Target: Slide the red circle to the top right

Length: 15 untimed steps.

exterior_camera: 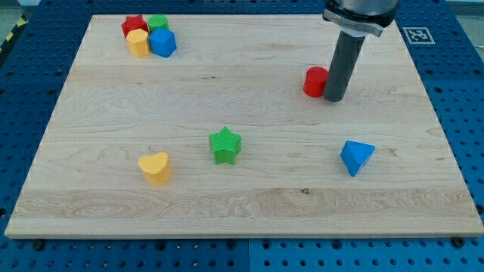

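My tip [334, 98] touches the red circle [314, 81] from its 3 o'clock side. No hand exists here, so I cannot tell any clamping state. I judge repositioning to 8 o'clock comes next, then pushing toward 2 o'clock across the counter [227, 204].

So the red circle [314, 81] is a small, squat round block, bright red, lying flat on the bench. It's in the view's right half, a bit above the middle and short of the top right corner. Its right edge is hidden behind the dark rod, so contact there can't be judged.
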Each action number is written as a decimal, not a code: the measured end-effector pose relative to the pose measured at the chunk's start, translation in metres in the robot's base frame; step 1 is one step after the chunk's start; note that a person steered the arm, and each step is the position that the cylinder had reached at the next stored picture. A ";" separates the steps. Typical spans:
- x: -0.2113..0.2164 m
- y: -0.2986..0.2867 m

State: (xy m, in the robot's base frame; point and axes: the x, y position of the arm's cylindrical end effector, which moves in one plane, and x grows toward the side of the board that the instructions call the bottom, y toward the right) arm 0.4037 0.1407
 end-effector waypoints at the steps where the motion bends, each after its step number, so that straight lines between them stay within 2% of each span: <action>1: 0.020 -0.022; 2: 0.015 -0.025; 4: -0.042 -0.016; 5: -0.049 -0.017; 6: -0.045 -0.048; 7: -0.072 -0.067; 8: -0.079 -0.030; 9: -0.051 -0.021; 11: -0.099 -0.010; 12: -0.104 0.004; 13: -0.069 0.008; 15: -0.116 0.048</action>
State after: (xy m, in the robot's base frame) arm 0.2878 0.1885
